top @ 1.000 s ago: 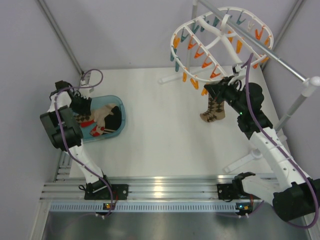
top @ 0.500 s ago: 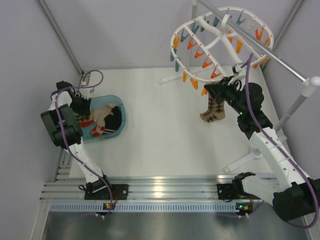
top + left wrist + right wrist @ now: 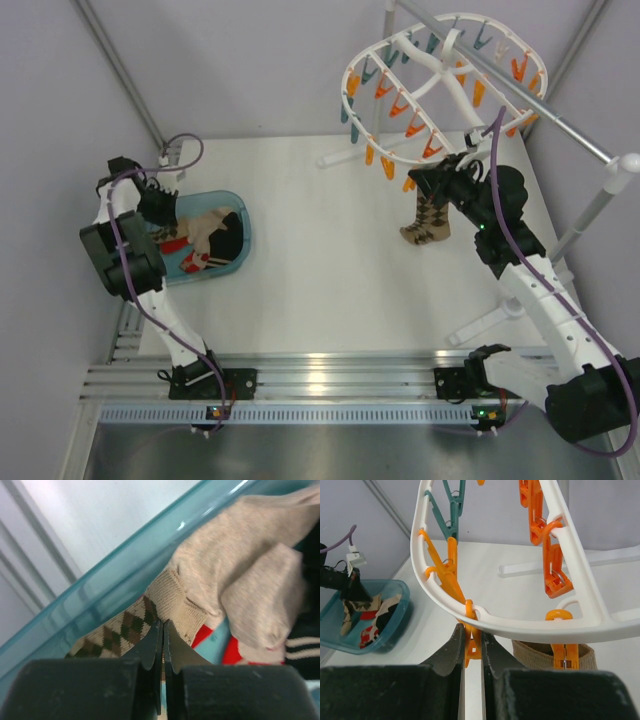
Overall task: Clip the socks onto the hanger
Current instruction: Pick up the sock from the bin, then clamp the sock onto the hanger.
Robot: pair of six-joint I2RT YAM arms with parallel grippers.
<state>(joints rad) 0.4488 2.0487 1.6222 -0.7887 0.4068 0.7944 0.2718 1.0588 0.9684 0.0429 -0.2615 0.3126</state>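
Observation:
A brown-and-tan argyle sock (image 3: 117, 632) lies in a teal tub (image 3: 95, 587) at the left of the table (image 3: 240, 255). My left gripper (image 3: 163, 625) reaches into the tub (image 3: 163, 210) and is shut, pinching this sock at its ribbed cuff. The white oval hanger (image 3: 350, 90) hangs at the back right, with its rim (image 3: 520, 625) close in the right wrist view. My right gripper (image 3: 471, 630), also in the top view (image 3: 428, 182), is shut on an orange clip (image 3: 474, 647) under the rim. A second argyle sock (image 3: 428, 222) hangs from a neighbouring orange clip (image 3: 564, 655).
A beige sock (image 3: 240, 565), a small red item (image 3: 232, 652) and a black striped sock (image 3: 300, 645) also lie in the tub. The grey rod stand (image 3: 560, 125) carries the hanger, and its white feet (image 3: 340, 157) rest on the table. Grey walls close in the sides.
My left gripper has closed on the sock in the tub. The right arm and the hanging sock have not moved.

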